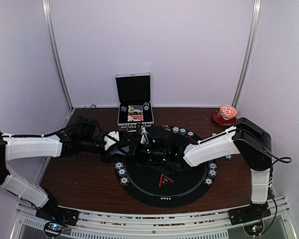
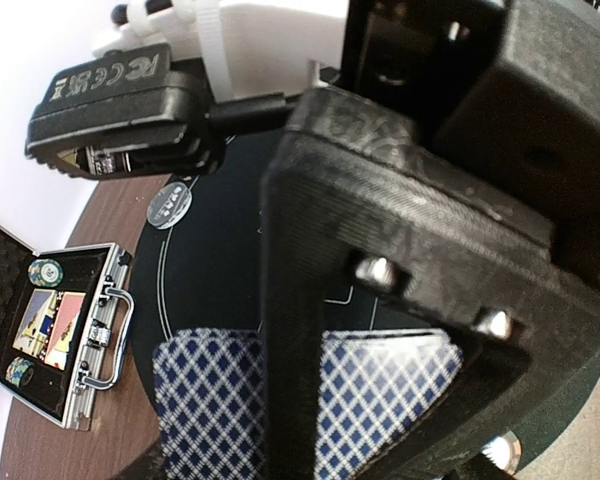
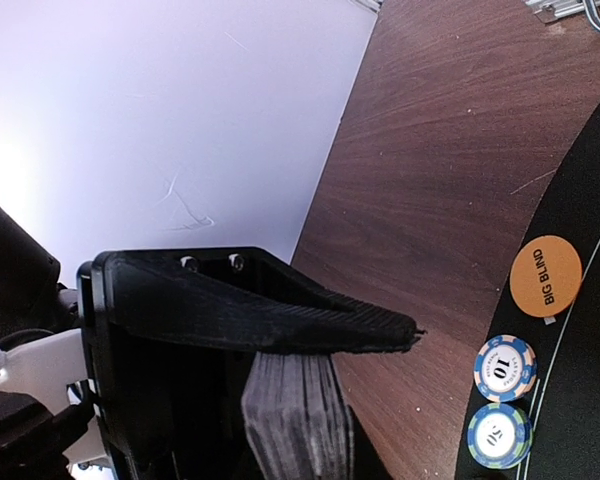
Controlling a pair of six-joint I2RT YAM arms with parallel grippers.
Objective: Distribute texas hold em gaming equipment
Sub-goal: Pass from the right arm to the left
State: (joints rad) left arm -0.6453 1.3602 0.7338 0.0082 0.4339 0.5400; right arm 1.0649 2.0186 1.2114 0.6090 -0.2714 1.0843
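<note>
Right wrist view: the deck point(image 3: 295, 415) stands edge-on, pinched in the left gripper, whose upper finger point(image 3: 310, 320) presses along its top. Past it, on the mat's edge, lie an orange BIG BLIND disc point(image 3: 545, 277) and two blue striped chips point(image 3: 504, 367), one just beside the other.

Left wrist view shows blue-and-white diamond card backs point(image 2: 380, 390) low in the frame, with one finger point(image 2: 290, 330) of the right gripper crossing in front of them. I cannot tell whether those jaws pinch a card or only stand around it. A pale lettered button point(image 2: 170, 205) sits at the mat's rim behind, under the other arm's wrist camera point(image 2: 120, 110).

From above, both grippers meet over the left edge of the black mat point(image 1: 159, 191), so the deck hangs there between them, hidden by the arms. Chip stacks point(image 1: 122, 172) ring the mat on its left, right and far edges. The silver case point(image 1: 134, 89) stands open at the back of the table point(image 1: 79, 174), with cards and chips in its tray. A red round thing point(image 1: 225, 115) lies at the far right.
</note>
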